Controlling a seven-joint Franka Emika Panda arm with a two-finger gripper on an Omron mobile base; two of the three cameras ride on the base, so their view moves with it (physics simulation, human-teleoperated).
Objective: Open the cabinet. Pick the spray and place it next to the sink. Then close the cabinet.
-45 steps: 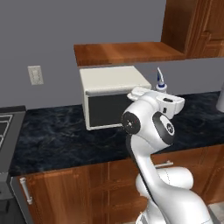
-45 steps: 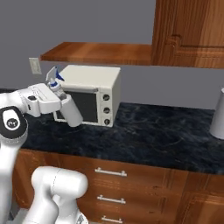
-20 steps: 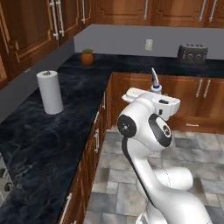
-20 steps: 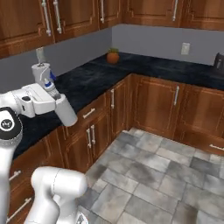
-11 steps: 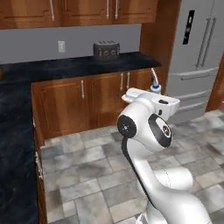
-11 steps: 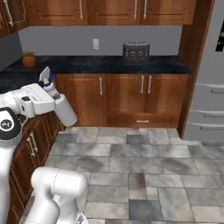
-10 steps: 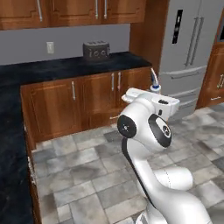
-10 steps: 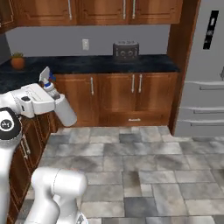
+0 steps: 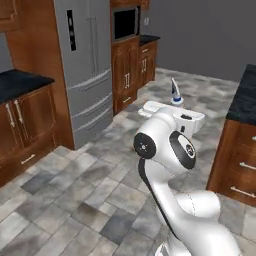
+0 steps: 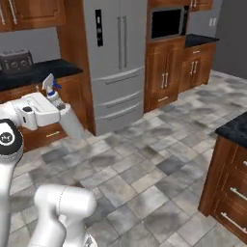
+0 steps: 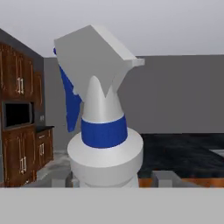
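1 dark counter [image 9: 20,80] sits far left over brown base cabinets [image 9: 22,125], with 1 toaster [image 10: 17,60] on it in the right base view. Right of that stands 1 grey steel fridge [image 9: 87,65] with 2 long door handles and a drawer front below. Next along, 1 tall wood unit [image 9: 126,75] holds 1 black built-in oven or microwave [image 9: 125,22] above 2 panelled doors. Further right and farther back, 1 lower cabinet run [image 9: 150,55] carries a dark top. Grey stone tile floor [image 9: 75,190] spreads across the middle. Near right, 1 island end [image 9: 240,145] with dark marble top and at least 2 drawer fronts with silver bar handles.

1 white arm [image 9: 167,150] rises in the middle of the floor, hand held level at about chest height. The spray [image 9: 176,91] stands upright out of the hand, well off any counter, its blue-and-white nozzle topmost. Right base view shows the same bottle [image 10: 52,92] poking up from the white hand block, nozzle tilted slightly. In the hand view the bottle [image 11: 103,131] sits close up: white shoulder, 1 blue collar, white trigger head, blue lever on the left. 2 grey fingertips [image 11: 164,178] flank its base, one each side, pressed close. The gripper [image 11: 111,181] is clamped on the spray body.
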